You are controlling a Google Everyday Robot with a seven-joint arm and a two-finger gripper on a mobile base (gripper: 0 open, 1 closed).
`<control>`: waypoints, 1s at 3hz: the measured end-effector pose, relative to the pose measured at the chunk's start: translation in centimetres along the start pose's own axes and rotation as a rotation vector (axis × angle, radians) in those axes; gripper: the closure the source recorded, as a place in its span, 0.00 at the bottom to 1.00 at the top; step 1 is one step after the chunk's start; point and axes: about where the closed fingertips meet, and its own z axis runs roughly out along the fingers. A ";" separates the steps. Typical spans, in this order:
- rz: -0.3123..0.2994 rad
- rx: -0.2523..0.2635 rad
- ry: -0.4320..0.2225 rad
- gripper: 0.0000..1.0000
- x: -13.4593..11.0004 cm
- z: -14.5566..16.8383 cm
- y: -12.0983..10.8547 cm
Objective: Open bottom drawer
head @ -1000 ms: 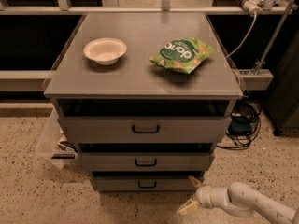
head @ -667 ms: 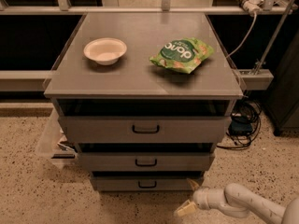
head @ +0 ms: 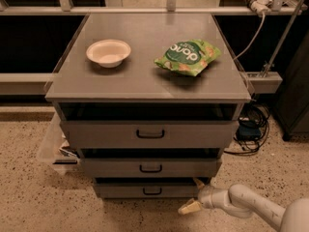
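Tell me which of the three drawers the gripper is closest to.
The bottom drawer, the narrowest front of the three. The gripper sits beside its right end, near the floor, below the other two.

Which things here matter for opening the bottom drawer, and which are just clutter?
Job: narrow grey metal bottom drawer with black bar handle; robot gripper, open, low beside that drawer's right end.

Lying about: white round bowl and green snack bag on the cabinet top; grey top drawer; grey middle drawer; black cables at right.
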 end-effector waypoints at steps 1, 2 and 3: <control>-0.029 0.067 -0.026 0.00 -1.5 -0.2 -3.3; -0.031 0.070 -0.027 0.00 -1.6 -0.2 -3.5; -0.014 0.068 -0.024 0.00 -1.0 0.4 -3.1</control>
